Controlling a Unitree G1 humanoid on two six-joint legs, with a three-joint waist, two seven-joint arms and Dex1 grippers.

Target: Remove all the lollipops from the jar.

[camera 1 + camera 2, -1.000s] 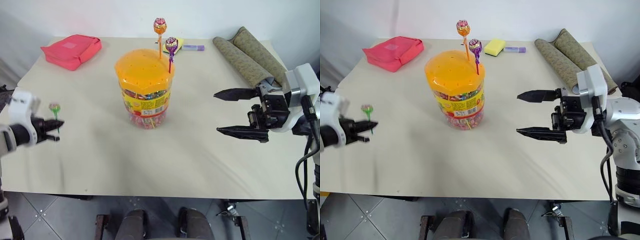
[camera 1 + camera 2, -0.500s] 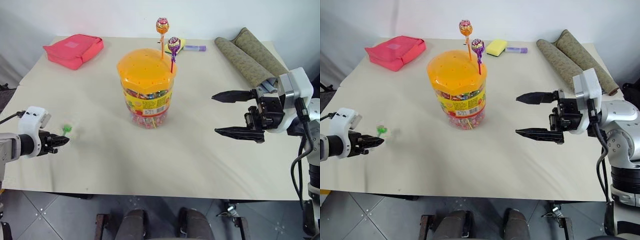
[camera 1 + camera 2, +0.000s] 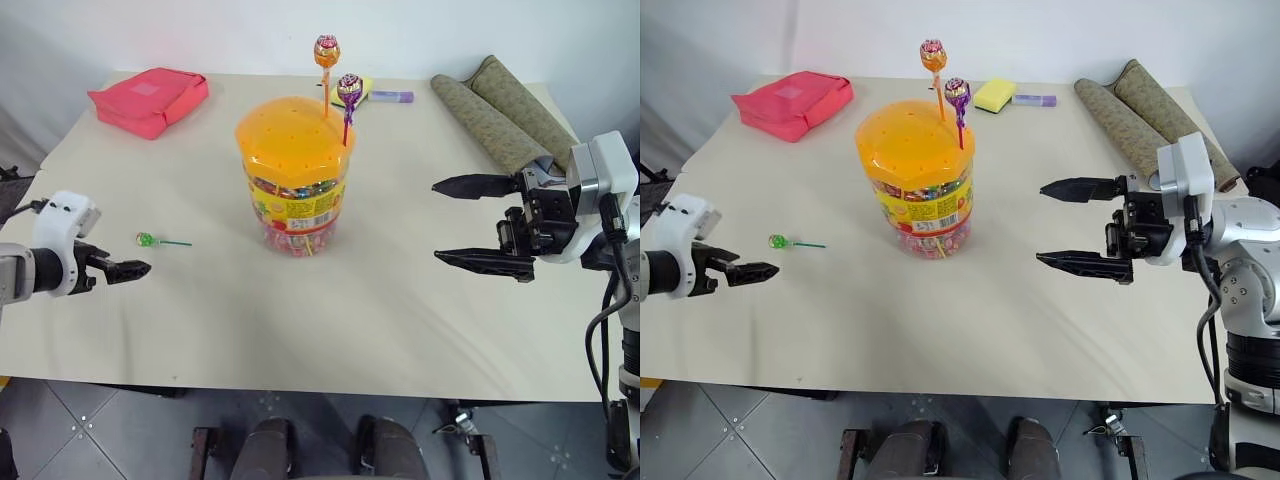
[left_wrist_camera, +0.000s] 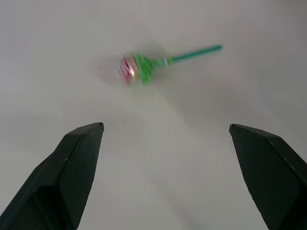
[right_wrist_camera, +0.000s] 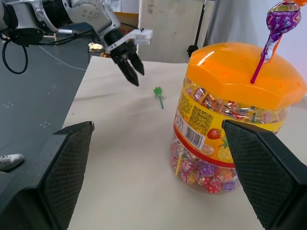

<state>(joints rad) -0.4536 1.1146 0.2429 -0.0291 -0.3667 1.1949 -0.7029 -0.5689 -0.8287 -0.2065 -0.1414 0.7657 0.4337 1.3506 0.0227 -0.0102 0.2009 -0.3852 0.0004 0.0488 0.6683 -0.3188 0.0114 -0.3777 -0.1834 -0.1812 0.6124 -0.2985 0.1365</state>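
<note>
Orange lollipop (image 5: 288, 1) head cut off

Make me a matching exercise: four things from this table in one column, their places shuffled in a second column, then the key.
Things:
1. green lollipop
2. purple lollipop
3. pink pouch
4. rolled mat

Places:
A. far right corner of the table
B. standing in the lid of the jar
C. lying flat on the table, just past the left gripper
D. far left corner of the table

Pairs: 1-C, 2-B, 3-D, 4-A
</note>
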